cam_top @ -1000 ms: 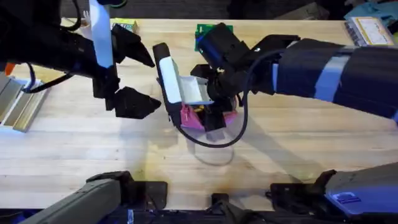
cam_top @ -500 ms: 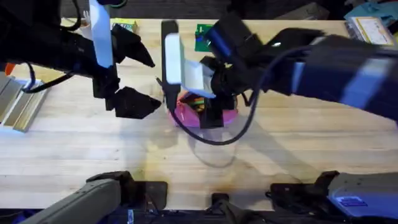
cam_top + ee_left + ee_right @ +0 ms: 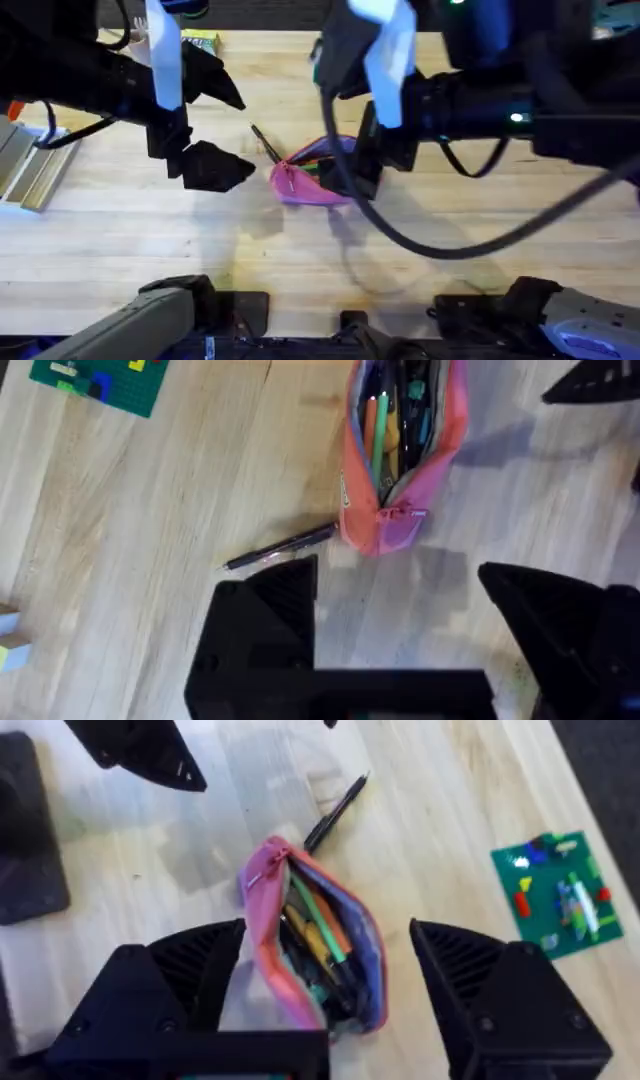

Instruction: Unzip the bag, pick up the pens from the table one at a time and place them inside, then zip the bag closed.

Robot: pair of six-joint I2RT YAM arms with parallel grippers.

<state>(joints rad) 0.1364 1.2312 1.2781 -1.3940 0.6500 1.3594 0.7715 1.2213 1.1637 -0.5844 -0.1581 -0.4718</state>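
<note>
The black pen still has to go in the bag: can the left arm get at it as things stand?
Probably yes. The black pen lies bare on the table beside the bag, just ahead of the open left gripper, nothing covering it.

The pink bag (image 3: 312, 178) lies open on the table (image 3: 120, 240). A black pen (image 3: 266, 143) rests just beside its left end. The left claw (image 3: 205, 125), spread open, hovers left of the bag.
</note>
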